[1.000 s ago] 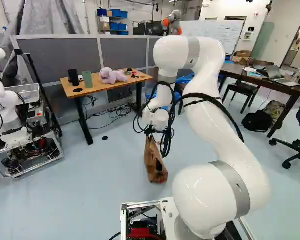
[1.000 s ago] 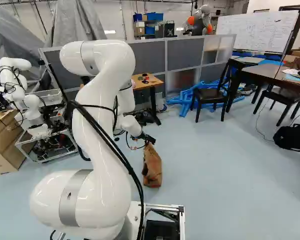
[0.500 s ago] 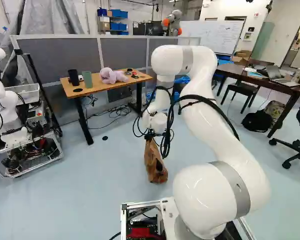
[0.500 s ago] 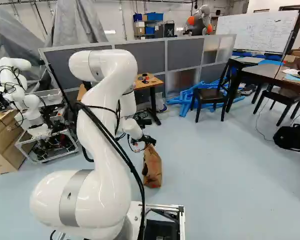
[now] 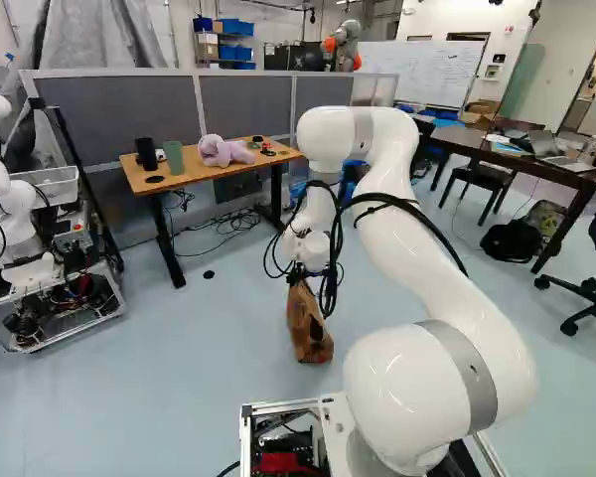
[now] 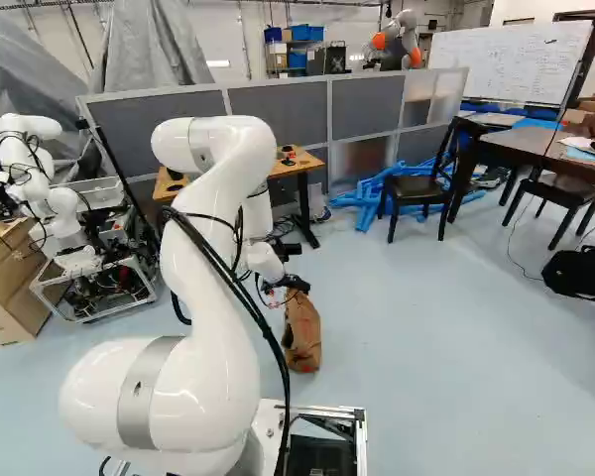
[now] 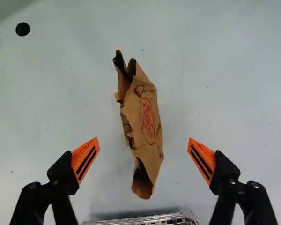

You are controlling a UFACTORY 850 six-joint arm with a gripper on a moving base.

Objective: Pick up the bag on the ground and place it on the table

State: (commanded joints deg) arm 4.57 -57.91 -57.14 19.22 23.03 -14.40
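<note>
Left base view: the brown paper bag (image 5: 309, 328) is on the floor (image 5: 199, 368), just under the gripper (image 5: 296, 275). The wooden-topped table (image 5: 204, 173) lies farther off to the left; a crowded set-down could knock its plush toy (image 5: 223, 150).

Right base view: an off-centre descent might topple the narrow bag.

Wrist view: the gripper is released, orange pads (image 7: 85, 158) wide apart; pinching only loose paper could let it slip or tear.

The gripper (image 6: 299, 286) is open, orange pads (image 7: 85, 159) apart. The paper bag (image 7: 147, 122) lies on the floor (image 7: 225, 93), between them.
</note>
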